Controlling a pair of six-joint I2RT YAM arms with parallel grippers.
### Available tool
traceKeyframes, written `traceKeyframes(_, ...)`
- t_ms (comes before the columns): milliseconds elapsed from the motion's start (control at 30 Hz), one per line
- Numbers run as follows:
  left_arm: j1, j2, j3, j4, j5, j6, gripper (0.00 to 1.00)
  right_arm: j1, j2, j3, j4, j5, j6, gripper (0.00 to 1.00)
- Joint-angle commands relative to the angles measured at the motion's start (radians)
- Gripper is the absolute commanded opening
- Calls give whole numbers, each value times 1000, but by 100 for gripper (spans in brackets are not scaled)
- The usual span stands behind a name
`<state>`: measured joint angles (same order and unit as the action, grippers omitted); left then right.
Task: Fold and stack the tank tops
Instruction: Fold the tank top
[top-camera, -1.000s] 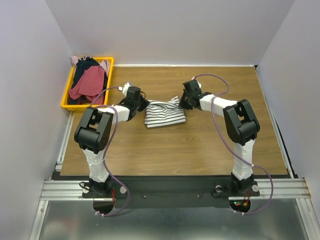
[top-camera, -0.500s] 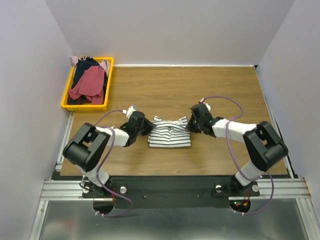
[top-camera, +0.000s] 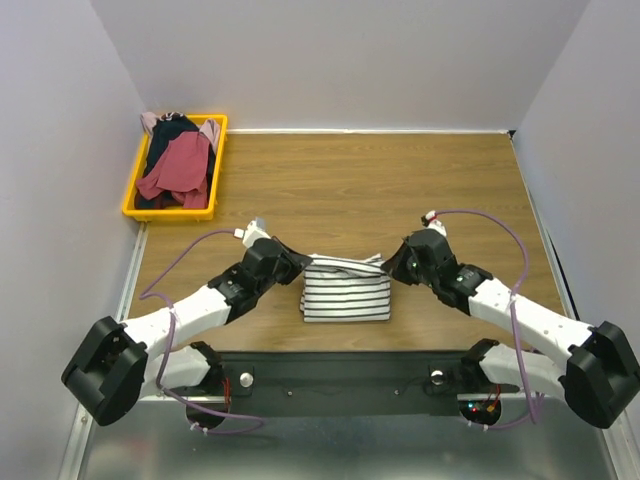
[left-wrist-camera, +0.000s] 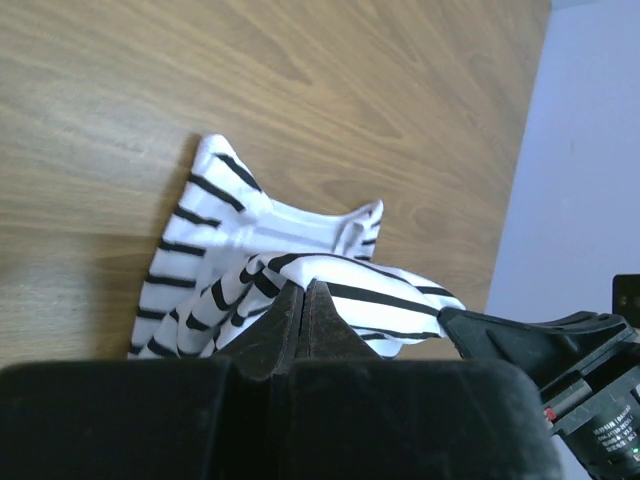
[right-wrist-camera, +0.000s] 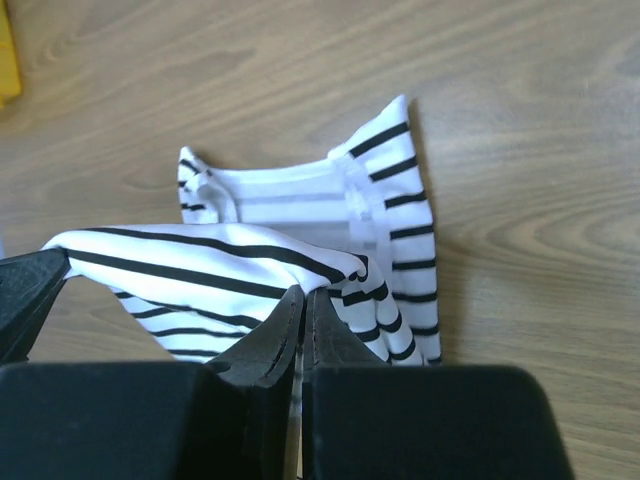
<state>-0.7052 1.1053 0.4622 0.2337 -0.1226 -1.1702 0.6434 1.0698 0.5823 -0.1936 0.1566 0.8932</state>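
Folding has barely started on the tabletop (top-camera: 400, 180): the bin (top-camera: 132, 205) holds the other tops (top-camera: 180, 160) unfolded. Nearer and right of the bin, the striped top (top-camera: 345, 295) lies half-folded, its upper layer lifted by left hand (top-camera: 298, 264) and right hand (top-camera: 392, 266), both clamped on it.

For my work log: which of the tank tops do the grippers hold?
The white black-striped top, pinched by the left gripper and right gripper above the table; the other tops lie in the yellow bin.
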Motion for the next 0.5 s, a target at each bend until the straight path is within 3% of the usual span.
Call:
traceKeyframes(0,0,-15,93,-88,-52,41,0,6,-7,77,-50,55,-17,0)
traceKeyframes(167,1,-12,128,-108,-60,49,0,6,5,120,-56,96,-30,1)
traceKeyframes(333,67,39,144,-65,-37,84,0,2,120,166,-55,136,-42,1)
traceKeyframes(433,139,123,173,-2,32,127,0,-11,221,195,-38,170,-60,6)
traceKeyframes(467,154,178,193,42,47,164,0,-22,243,212,-27,175,-68,16)
